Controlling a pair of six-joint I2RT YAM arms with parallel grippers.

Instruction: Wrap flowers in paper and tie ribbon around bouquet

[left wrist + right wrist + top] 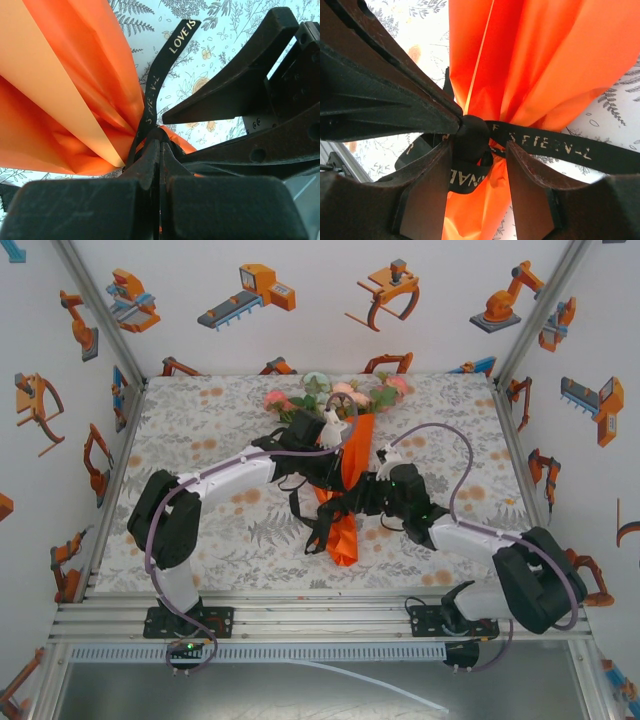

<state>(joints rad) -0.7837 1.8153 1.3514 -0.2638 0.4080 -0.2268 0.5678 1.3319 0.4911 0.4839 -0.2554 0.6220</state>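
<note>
The bouquet (pixel 357 447) lies mid-table on the cloth (pixel 220 410), with its wide end towards the far edge. The paper (pixel 343 540) forms a cone. The flowers (pixel 340 395) sit in it, and their pink, white and pale-green heads spill out of the wide mouth. The stems are hidden inside the orange folds.

Both arms meet at the cone's pinched waist. The ribbon (pixel 176 44) circles the paper there and bunches into a dark knot (pixel 470 132).

The left gripper (pixel 159 150) is clenched on the ribbon right at the waist, and one lettered tail runs up from its tips. The right gripper (pixel 479 148) is released, with its fingers (pixel 432 180) standing apart on either side of the knot and ribbon loops hanging between them. Another tail stretches off to the right across the cloth, just below the paper.
</note>
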